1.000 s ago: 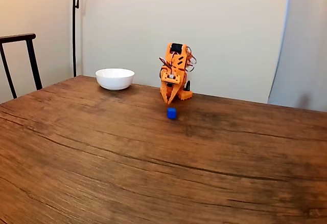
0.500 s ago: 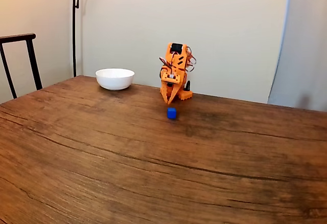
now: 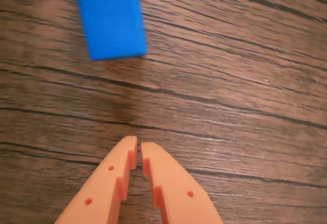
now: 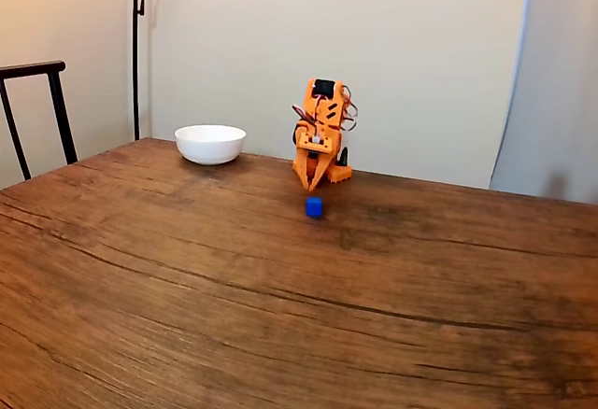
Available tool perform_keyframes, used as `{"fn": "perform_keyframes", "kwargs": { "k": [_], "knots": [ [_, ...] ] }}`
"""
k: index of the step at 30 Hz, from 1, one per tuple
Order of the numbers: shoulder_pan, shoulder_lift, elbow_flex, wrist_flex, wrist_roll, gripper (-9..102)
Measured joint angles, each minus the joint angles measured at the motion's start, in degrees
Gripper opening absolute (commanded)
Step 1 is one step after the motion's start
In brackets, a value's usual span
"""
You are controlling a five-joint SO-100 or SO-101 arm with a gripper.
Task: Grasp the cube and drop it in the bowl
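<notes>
The small blue cube (image 3: 112,25) lies on the wooden table, at the upper left of the wrist view, and in the fixed view the cube (image 4: 314,206) sits just in front of the orange arm. My orange gripper (image 3: 138,144) points down at the bare wood short of the cube, its two fingers (image 3: 116,178) almost touching, with nothing between them. In the fixed view the gripper (image 4: 311,187) hangs folded close to the arm's base, a little above and behind the cube. The white bowl (image 4: 210,144) stands to the left of the arm near the table's far edge.
A dark chair back (image 4: 35,101) rises at the left edge of the table (image 4: 280,316). A black lamp pole (image 4: 136,45) stands behind the bowl against the wall. A wide stretch of wood lies in front of the cube.
</notes>
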Motion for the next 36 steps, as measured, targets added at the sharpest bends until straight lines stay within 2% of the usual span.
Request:
{"fn": "perform_keyframes", "kwargs": {
  "k": [9,18,28,33,36],
  "knots": [
    [-9.14,0.09,0.26,-0.35,-7.03,-1],
    [-12.48,0.09,0.26,-0.53,-10.28,-1],
    [-8.7,0.0,-3.34,-0.26,-10.28,-1],
    [-5.98,-0.97,-9.32,1.32,-10.11,7],
    [-4.13,-0.7,-12.04,2.99,-9.4,8]
  ]
}}
